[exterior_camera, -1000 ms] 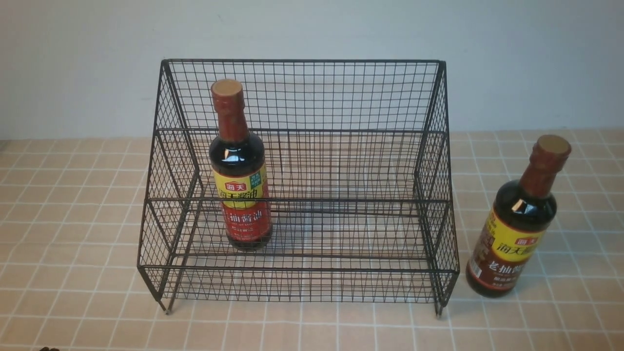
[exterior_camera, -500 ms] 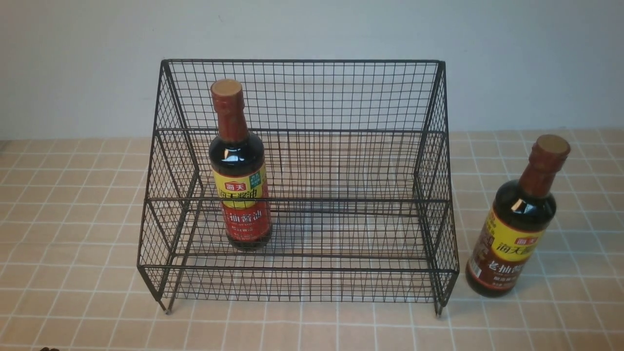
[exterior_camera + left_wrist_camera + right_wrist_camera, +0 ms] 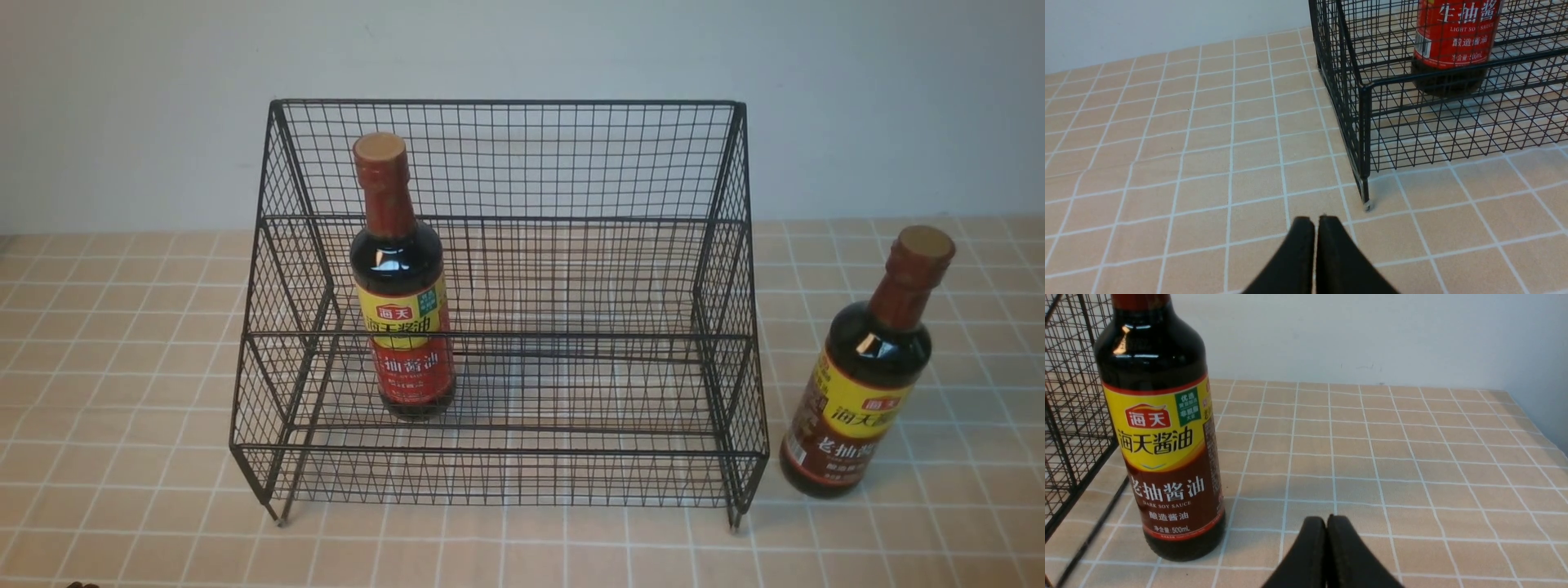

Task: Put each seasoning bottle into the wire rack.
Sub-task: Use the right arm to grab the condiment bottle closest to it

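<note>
The black wire rack (image 3: 506,155) stands in the middle of the tiled table. Inside it, on the left of the lower shelf, a seasoning bottle with a bright red label (image 3: 404,327) stands upright, its base also seen in the left wrist view as the red-label bottle (image 3: 1453,36). A second seasoning bottle with a dark brown label (image 3: 865,384) stands upright on the table just right of the rack. My left gripper (image 3: 1314,220) is shut and empty, near the rack's front left foot (image 3: 1367,204). My right gripper (image 3: 1327,520) is shut and empty, beside the brown-label bottle (image 3: 1163,449).
A pale wall (image 3: 522,49) runs behind the table. The tablecloth (image 3: 122,367) is beige with a white grid. The table's right edge (image 3: 1535,416) shows in the right wrist view. Only a tiny tip of the left gripper appears in the front view.
</note>
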Motion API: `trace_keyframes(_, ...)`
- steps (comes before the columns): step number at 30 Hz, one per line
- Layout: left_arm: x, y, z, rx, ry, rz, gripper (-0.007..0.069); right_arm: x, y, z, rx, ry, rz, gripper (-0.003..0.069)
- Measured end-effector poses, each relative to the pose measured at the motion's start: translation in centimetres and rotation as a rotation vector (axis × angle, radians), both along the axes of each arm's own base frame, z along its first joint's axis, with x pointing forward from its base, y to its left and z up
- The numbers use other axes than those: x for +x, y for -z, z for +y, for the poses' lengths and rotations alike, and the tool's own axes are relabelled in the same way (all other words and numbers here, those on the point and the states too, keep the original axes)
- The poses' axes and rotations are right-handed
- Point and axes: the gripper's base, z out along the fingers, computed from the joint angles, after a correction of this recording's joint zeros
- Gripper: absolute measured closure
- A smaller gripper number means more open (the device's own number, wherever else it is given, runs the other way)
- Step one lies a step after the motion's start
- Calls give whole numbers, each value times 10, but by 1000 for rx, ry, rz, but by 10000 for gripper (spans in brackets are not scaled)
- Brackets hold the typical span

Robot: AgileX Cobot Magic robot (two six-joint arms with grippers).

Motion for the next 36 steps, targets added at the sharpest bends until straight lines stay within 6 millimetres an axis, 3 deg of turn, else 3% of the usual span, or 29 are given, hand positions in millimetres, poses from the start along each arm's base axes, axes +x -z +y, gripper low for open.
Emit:
trace_keyframes(8, 0, 0, 0, 0, 0, 0, 631, 0, -30, 4, 310, -48, -351, 673)
trace_keyframes(24, 0, 0, 0, 0, 0, 0, 631, -6, -51, 6, 383, -112, -580, 671)
trace_keyframes(27, 0, 0, 0, 0, 0, 0, 631, -6, -69, 9, 304, -135, -569, 652)
trace_keyframes(30, 0, 0, 0, 0, 0, 0, 631, 4, -96, 12, 256, -164, -531, 608)
trace_keyframes(34, 0, 0, 0, 0, 0, 0, 631, 22, -115, 17, 211, -211, -465, 547)
trace_keyframes(36, 0, 0, 0, 0, 0, 0, 631, 44, -122, 25, 187, -287, -389, 482)
